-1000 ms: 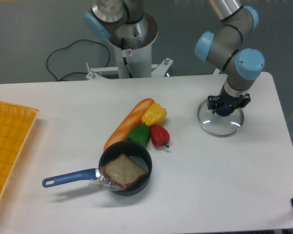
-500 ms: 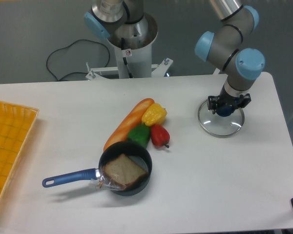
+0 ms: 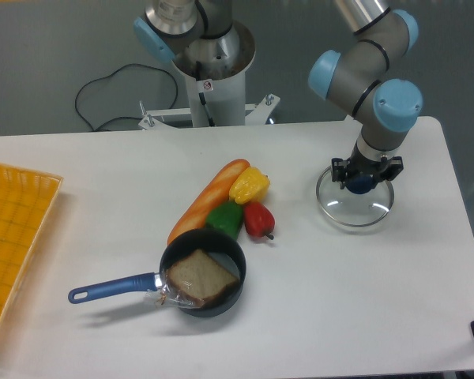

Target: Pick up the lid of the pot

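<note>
The dark two-finger gripper (image 3: pixel 367 170) pinched the dark-blue knob (image 3: pixel 361 187) of the round, clear-glass pot lid (image 3: pixel 354 212), which tilted slightly over the white table (image 3: pixel 142 181). The grasp seemed made, the lift barely begun, most raising left.

pot lid (image 3: pixel 349 208) nearer pan (image 3: pixel 223 244), pincer (image 3: pixel 367 169) too

From a high, fixed vantage, we look steeply down onto the white table (image 3: pixel 126 181), facing the side from which the UR5e arm (image 3: pixel 391 110) reaches in across the upper border. Our single view stands at middle range: near enough to see into the frying pan (image 3: pixel 114 289), yet far enough back to frame it whole. The table's near edge runs along the bottom; the left border cuts the yellow crate (image 3: pixel 24 183).
</note>
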Tool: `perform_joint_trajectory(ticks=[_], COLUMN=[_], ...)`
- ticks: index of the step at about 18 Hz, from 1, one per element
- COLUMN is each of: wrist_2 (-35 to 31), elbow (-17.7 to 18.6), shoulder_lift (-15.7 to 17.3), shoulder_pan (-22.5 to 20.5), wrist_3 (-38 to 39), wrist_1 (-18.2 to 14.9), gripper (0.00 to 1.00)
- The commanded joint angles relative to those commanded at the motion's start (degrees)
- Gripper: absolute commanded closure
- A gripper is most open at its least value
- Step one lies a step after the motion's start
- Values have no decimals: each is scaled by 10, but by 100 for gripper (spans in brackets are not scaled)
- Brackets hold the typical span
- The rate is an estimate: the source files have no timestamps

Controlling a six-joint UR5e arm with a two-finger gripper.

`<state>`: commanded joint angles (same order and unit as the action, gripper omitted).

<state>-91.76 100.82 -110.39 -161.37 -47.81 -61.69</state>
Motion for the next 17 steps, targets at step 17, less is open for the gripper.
perform_joint_trajectory(ticks=[17], wrist_2=[8], elbow=[-45], shoulder_lift=[0], shoulder_pan=[47], wrist_3=[-147], wrist_1=[-50], gripper=[44])
